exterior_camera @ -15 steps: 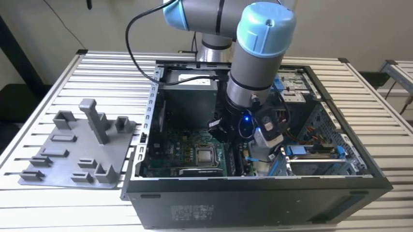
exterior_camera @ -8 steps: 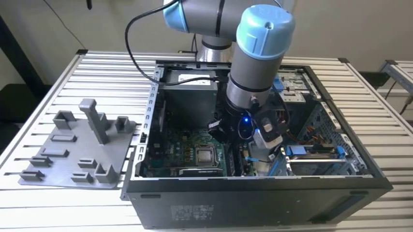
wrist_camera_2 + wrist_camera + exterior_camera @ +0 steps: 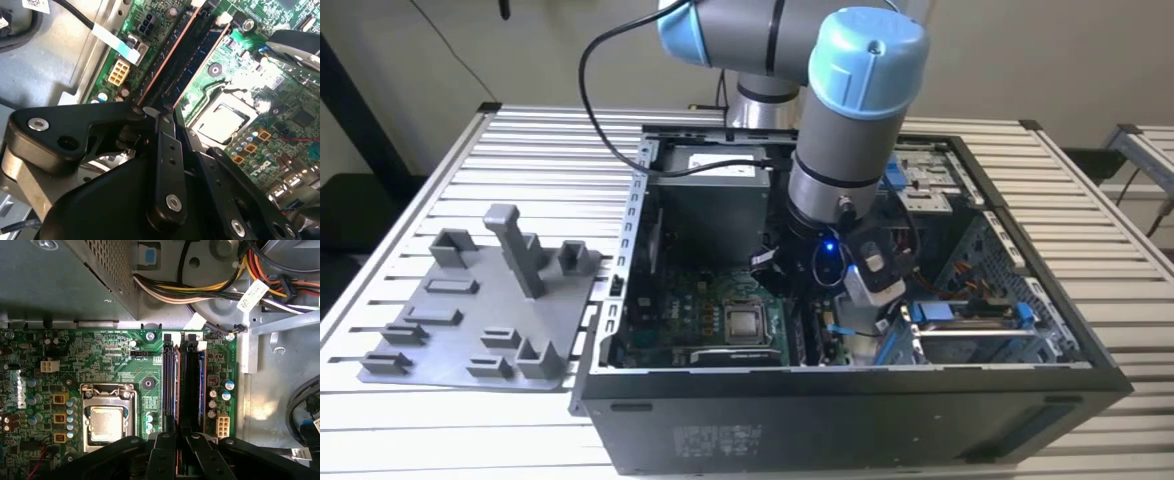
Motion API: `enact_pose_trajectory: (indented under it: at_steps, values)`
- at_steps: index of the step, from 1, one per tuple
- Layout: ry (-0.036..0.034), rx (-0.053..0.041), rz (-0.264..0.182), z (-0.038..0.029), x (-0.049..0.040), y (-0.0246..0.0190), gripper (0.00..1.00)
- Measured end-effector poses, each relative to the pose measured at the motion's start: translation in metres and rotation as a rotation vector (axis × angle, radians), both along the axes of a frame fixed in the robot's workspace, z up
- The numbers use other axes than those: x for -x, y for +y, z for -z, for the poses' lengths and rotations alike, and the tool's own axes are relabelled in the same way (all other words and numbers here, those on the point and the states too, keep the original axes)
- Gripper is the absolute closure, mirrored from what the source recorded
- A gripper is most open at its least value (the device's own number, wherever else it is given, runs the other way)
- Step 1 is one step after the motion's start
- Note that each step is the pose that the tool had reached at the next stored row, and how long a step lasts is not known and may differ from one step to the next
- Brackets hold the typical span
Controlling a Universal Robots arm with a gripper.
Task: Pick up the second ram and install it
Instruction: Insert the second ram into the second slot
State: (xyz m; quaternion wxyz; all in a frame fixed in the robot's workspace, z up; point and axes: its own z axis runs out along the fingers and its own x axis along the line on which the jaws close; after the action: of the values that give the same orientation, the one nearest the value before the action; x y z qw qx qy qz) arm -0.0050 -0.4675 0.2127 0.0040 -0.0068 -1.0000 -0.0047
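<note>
My gripper (image 3: 181, 436) is down inside the open computer case (image 3: 1067, 330), over the middle of the long memory slots of the green motherboard (image 3: 125, 352). Its black fingers (image 3: 167, 150) are drawn close together on the second ram (image 3: 171, 385), a thin dark stick standing on edge in a slot with a copper-coloured line along it. In the second wrist view that ram (image 3: 167, 50) runs away from the gripper (image 3: 161, 109). Another stick (image 3: 201, 385) with a bluish face stands two slots over. In the exterior view the gripper (image 3: 825, 335) is low behind the arm's wrist.
The processor socket (image 3: 106, 422) lies beside the slots. The grey power supply box (image 3: 707, 185) and bundled coloured cables (image 3: 210, 290) crowd the case's far end. A drive cage (image 3: 974, 320) stands at the exterior view's right. A grey holder plate (image 3: 467, 310) lies on the table left of the case.
</note>
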Motion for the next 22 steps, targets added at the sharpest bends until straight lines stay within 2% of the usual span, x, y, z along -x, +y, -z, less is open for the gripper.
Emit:
enact_pose_trajectory:
  at_steps: [7,14,15,16,18,19,22]
  values:
    - [0.0000,0.0025,0.000,0.0049,0.0000,0.0001,0.86]
    - [0.0001,0.0030,0.000,0.0049,0.0001,0.0001,0.86]
    - [0.0001,0.0032,0.000,0.0049,0.0001,0.0000,0.84]
    - [0.0000,0.0026,0.000,0.0050,0.0001,0.0001,0.78]
    - [0.0000,0.0024,0.000,0.0050,0.0000,0.0001,0.78]
    - [-0.0001,0.0021,0.000,0.0036,0.0000,0.0001,0.72]
    - [-0.0001,0.0024,0.000,-0.0098,0.0000,0.0002,0.72]
